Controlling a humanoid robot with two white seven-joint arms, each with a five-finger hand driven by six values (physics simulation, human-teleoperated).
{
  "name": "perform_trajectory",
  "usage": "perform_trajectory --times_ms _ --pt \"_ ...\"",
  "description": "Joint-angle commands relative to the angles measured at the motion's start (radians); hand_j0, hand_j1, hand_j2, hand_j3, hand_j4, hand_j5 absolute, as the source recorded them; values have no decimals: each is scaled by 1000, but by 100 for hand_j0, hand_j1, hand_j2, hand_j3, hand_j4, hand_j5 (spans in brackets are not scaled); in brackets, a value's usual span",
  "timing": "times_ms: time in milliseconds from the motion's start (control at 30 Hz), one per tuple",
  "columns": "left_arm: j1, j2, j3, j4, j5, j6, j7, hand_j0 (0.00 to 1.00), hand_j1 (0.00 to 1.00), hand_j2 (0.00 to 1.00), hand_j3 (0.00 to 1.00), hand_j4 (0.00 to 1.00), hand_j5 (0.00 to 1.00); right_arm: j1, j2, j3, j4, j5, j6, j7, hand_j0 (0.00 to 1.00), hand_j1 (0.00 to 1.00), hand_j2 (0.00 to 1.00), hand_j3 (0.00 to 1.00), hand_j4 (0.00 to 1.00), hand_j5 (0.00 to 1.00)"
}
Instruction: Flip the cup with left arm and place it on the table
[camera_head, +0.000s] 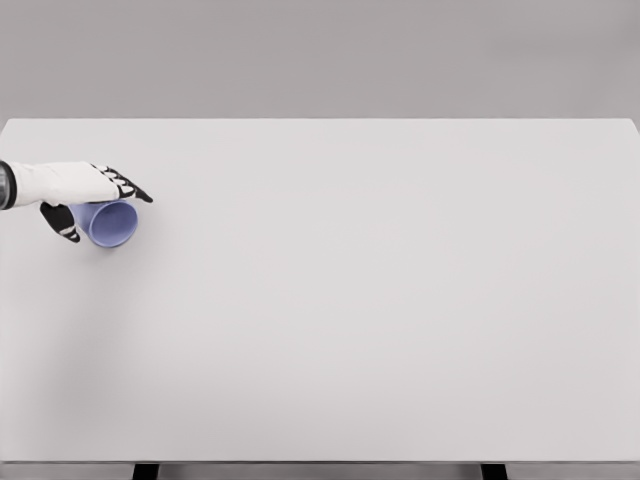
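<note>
A light blue cup (111, 223) lies tilted on its side near the left edge of the white table (380, 300), its open mouth facing toward the camera and slightly right. My left hand (95, 207) comes in from the left edge and is still open around the cup: white palm and black-tipped fingers (133, 189) over the top, thumb (62, 222) on the near left side. Whether the cup touches the tabletop I cannot tell. The right arm does not show.
The table's left edge is out of the picture at the hand's height. Its front edge (320, 462) lies along the bottom of the picture, with two dark legs below it.
</note>
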Motion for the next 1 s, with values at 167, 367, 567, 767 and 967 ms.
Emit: perform_trajectory --times_ms 167,367,567,767,967 --pt "2 0 4 32 -9 2 1 100 100 100 100 100 100 0 0 0 0 0 0 0 100 100 100 100 100 100" --pt "2 -8 4 36 -12 2 1 100 100 100 100 100 100 0 0 0 0 0 0 0 100 100 100 100 100 100" --pt "2 -16 4 38 -15 2 1 60 60 60 60 60 60 0 0 0 0 0 0 0 100 100 100 100 100 100" --pt "5 -16 4 38 -14 2 -1 32 32 32 32 32 32 0 0 0 0 0 0 0 100 100 100 100 100 100" --pt "5 -10 13 72 162 2 10 30 30 30 30 30 30 0 0 0 0 0 0 1 100 100 100 100 100 100"
